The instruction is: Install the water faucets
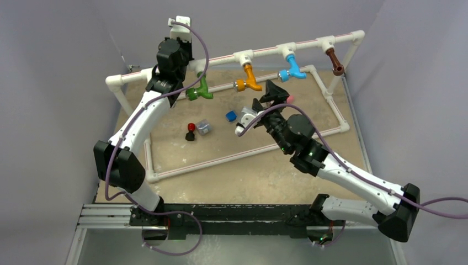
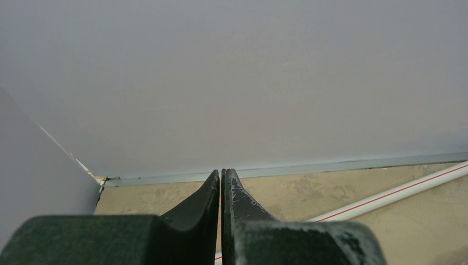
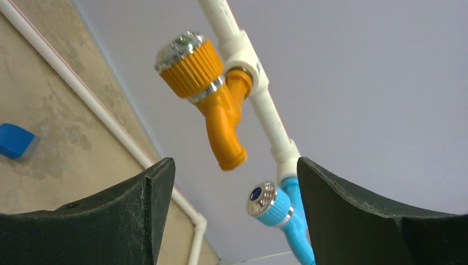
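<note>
Starting at the near edge of the worktop (image 1: pixel 259 176), the bases of both arms are seen fixed to a dark rail (image 1: pixel 237 212), the left arm stretched toward the far left corner and the right arm bent toward the middle. A white pipe frame (image 1: pixel 221 160) is laid flat on the worktop, and inside it three small items are scattered: a red-and-black piece (image 1: pixel 190 131), a grey block (image 1: pixel 204 127) just beside it, and a blue block (image 1: pixel 230 116) a little to the right. Beyond these, the right tool (image 1: pixel 269 98) is held released, its jaws spread wide and nothing gripped. Through its wrist camera the orange faucet (image 3: pixel 221 110) is framed between the jaws without being touched. Four water faucets (image 1: pixel 249 76) are found along the raised pipe rail (image 1: pixel 309 44) at the far side. The orange faucet, the blue faucet (image 1: pixel 292 69) and the brown faucet (image 1: pixel 335 61) are each hung from a white tee (image 1: pixel 244 55). The green faucet (image 1: pixel 198 91) is seen lower at the left, just beside the left arm's wrist; whether it is joined to the rail cannot be told, since the arm covers that spot. The left tool (image 2: pixel 222 172) is clenched, its jaws pressed together on nothing, and is pointed at the far wall (image 2: pixel 221 83).
</note>
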